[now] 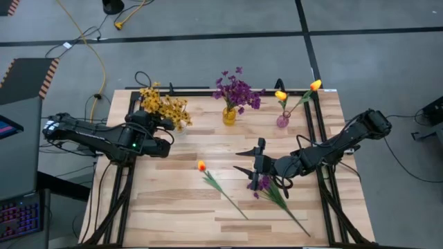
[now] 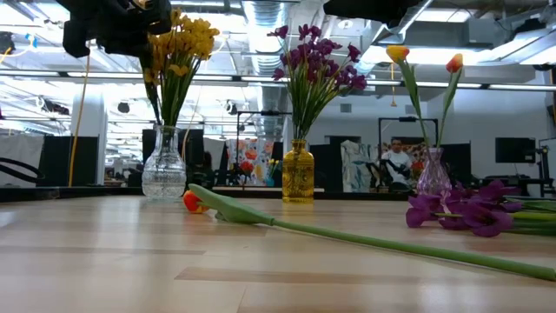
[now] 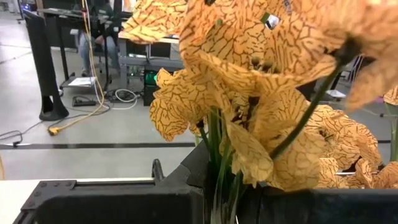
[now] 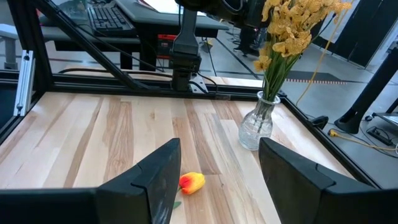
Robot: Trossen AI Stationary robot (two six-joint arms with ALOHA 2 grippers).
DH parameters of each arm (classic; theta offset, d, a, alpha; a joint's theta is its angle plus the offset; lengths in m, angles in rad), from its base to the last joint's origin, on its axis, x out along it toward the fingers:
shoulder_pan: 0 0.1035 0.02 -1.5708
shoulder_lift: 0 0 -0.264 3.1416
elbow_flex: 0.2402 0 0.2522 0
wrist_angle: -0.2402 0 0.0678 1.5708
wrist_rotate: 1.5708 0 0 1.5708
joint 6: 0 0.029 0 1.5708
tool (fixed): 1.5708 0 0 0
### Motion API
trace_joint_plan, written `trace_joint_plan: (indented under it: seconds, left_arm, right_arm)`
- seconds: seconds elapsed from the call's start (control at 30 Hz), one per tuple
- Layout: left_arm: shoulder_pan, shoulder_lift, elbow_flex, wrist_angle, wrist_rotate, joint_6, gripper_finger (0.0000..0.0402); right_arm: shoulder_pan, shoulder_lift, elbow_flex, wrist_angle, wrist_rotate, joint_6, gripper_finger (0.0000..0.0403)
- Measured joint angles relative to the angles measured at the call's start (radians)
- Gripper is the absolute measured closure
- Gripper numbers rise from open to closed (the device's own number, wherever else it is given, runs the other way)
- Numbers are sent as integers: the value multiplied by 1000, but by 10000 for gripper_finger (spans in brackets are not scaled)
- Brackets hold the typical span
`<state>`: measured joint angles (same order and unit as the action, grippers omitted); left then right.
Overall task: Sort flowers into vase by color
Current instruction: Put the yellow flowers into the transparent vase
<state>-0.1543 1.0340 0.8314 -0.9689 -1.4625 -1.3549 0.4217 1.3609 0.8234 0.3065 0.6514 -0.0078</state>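
Note:
A bunch of yellow flowers [image 1: 165, 107] stands with its stems in a clear glass vase [image 2: 163, 174] at the table's far left. My left gripper [image 1: 169, 124] is at blossom height beside it, closed about the stems [image 3: 224, 199]. Purple flowers [image 1: 235, 90] stand in a yellow vase [image 2: 298, 174]. Two tulips [image 1: 282, 97] stand in a pink vase [image 2: 433, 178]. One tulip [image 1: 201, 166] and a purple flower [image 1: 266, 187] lie flat on the table. My right gripper [image 1: 237, 160] hovers open above the table, right of the lying tulip's blossom [image 4: 191, 182]. My left gripper has the yellow bunch's green stems [image 3: 219, 180] between its two fingers, just under the blossoms. It comes level from the table's left side, across the stems. The bunch stands upright, its lower stems in the clear vase [image 4: 258, 124].
A black frame rail [image 1: 208, 90] runs along the table's far edge and sides. The three vases stand in a row along the far edge. Bare wood lies at the near left [image 1: 159, 207]. A person [image 2: 398, 161] sits in the room beyond.

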Motion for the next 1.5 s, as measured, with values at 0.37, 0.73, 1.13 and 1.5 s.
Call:
trace_joint_plan:
  seconds: [0.37,0.73,1.13,1.5]
  left_arm:
    - [0,0,0,0,114,123,368]
    - [0,0,0,0,120,135,286]
    - [0,0,67,-4,287,319,226]
    - [0,-1,114,-5,316,412,227]
  right_arm:
    - [0,0,0,0,0,0,159]
    - [0,0,0,0,0,0,159]
    - [0,0,0,0,0,0,159]
    - [0,0,0,0,0,0,159]
